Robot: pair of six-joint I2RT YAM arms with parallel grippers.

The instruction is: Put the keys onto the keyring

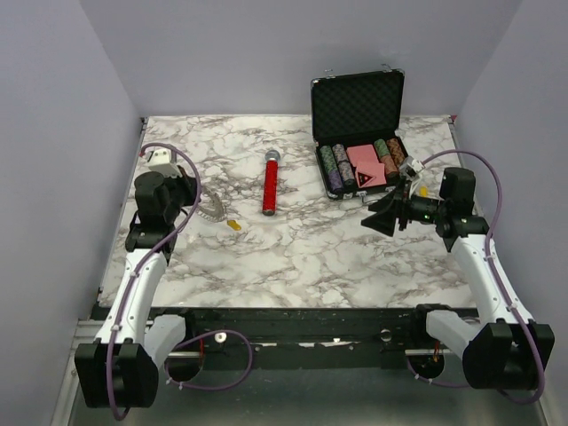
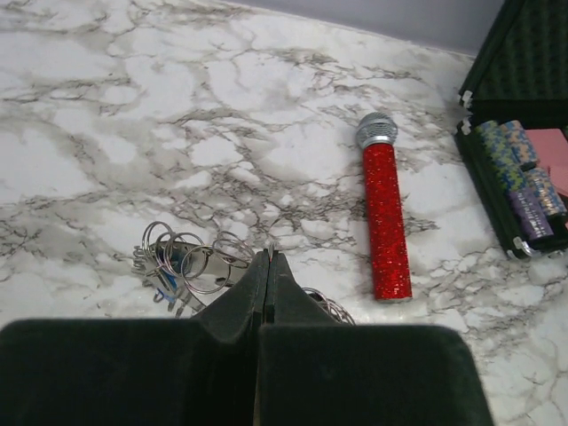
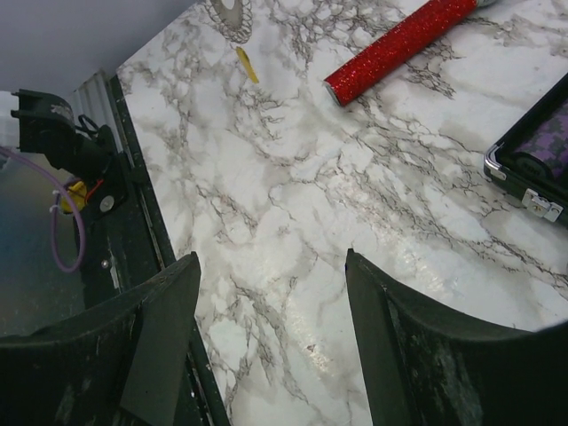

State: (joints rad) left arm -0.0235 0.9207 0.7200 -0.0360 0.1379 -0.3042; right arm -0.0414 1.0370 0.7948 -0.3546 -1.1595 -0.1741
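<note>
on the left side of the marble table (image 1: 293, 248), the left gripper (image 2: 269, 262) is pressing its fingers flat together with no gap showing. its tips are sitting right over the keyring (image 2: 191, 262), a tangle of thin grey metal rings that is spreading out on both sides of them; whether a strand is being pinched between them i cannot tell. a key with a blue head (image 2: 169, 273) is lying among the rings. the small yellow tag (image 1: 234, 225) is lying on the marble just beside the loop. the red glitter microphone (image 1: 269, 184) is lying well apart to the right of it, its silver head pointing toward the far wall. the right gripper (image 3: 271, 328) is hovering near the open black case (image 1: 358, 106) of poker chips (image 1: 337, 164), its fingers standing wide apart and holding nothing, with marble showing between them.
</note>
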